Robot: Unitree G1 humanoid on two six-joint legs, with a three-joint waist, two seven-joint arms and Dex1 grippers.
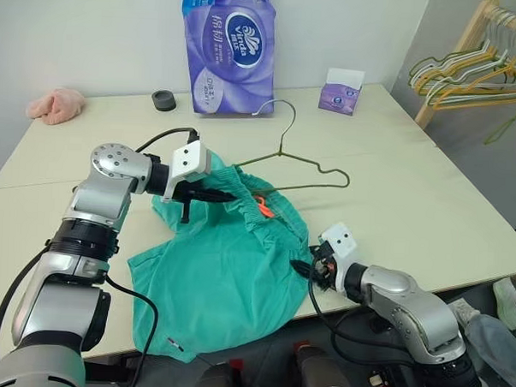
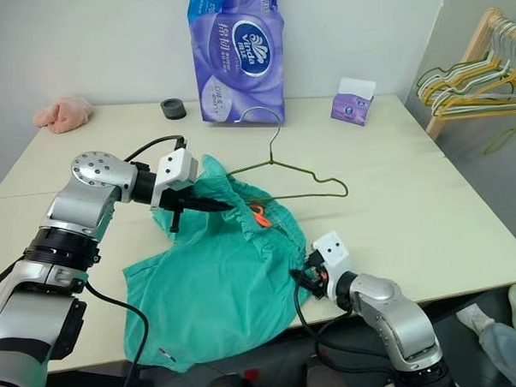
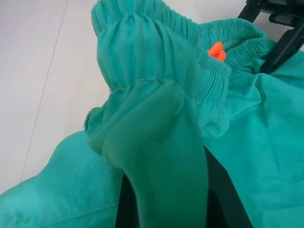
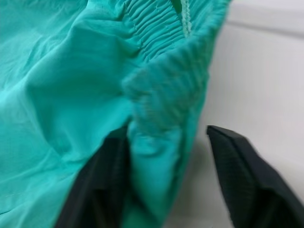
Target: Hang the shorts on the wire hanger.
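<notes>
The teal-green shorts (image 1: 229,269) lie bunched on the table, with their lower part draped over the front edge. An orange tag (image 1: 264,204) shows at the gathered waistband. My left gripper (image 1: 228,195) is shut on the waistband's left part and holds it lifted off the table. My right gripper (image 1: 302,268) is at the waistband's right end by the table's front edge. In the right wrist view its fingers (image 4: 95,180) stand open on either side of a fold of waistband, one touching the cloth, the other apart. The wire hanger (image 1: 306,166) sticks out behind the shorts, its left end inside the waistband.
A purple tissue pack (image 1: 230,47), a small tissue box (image 1: 341,90) and a black round object (image 1: 163,100) stand along the back of the table (image 1: 429,209). A pink cloth (image 1: 56,105) lies at the back left. A wooden rack with several hangers (image 1: 477,70) stands off to the right.
</notes>
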